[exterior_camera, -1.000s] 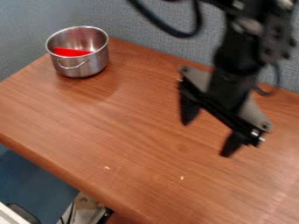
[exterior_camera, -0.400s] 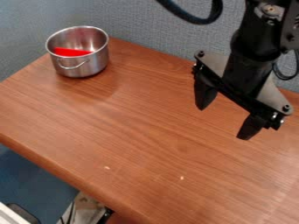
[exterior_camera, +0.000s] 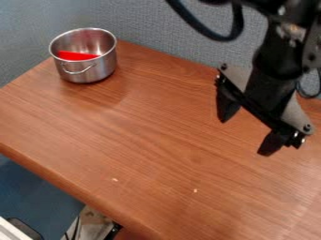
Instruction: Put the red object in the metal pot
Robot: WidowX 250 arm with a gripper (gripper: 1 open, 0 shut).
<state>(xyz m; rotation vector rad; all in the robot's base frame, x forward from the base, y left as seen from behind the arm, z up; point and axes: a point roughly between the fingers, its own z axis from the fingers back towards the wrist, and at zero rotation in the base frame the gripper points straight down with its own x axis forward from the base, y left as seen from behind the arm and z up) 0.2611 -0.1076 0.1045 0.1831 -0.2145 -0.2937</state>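
Observation:
A small shiny metal pot (exterior_camera: 84, 54) stands at the back left of the wooden table. The red object (exterior_camera: 78, 55) lies inside it, on the bottom. My gripper (exterior_camera: 250, 127) hangs over the right side of the table, far from the pot. It points down, and its two black fingers (exterior_camera: 227, 101) stand wide apart, so it is open. Nothing is between the fingers.
The brown wooden table (exterior_camera: 138, 131) has its front edge running from lower left to bottom middle, with floor below. A grey-blue wall stands behind the table. Black cables hang above the arm at the top right.
The gripper has moved to the right and slightly up in the picture, away from the table's middle. The pot and the red object have not moved.

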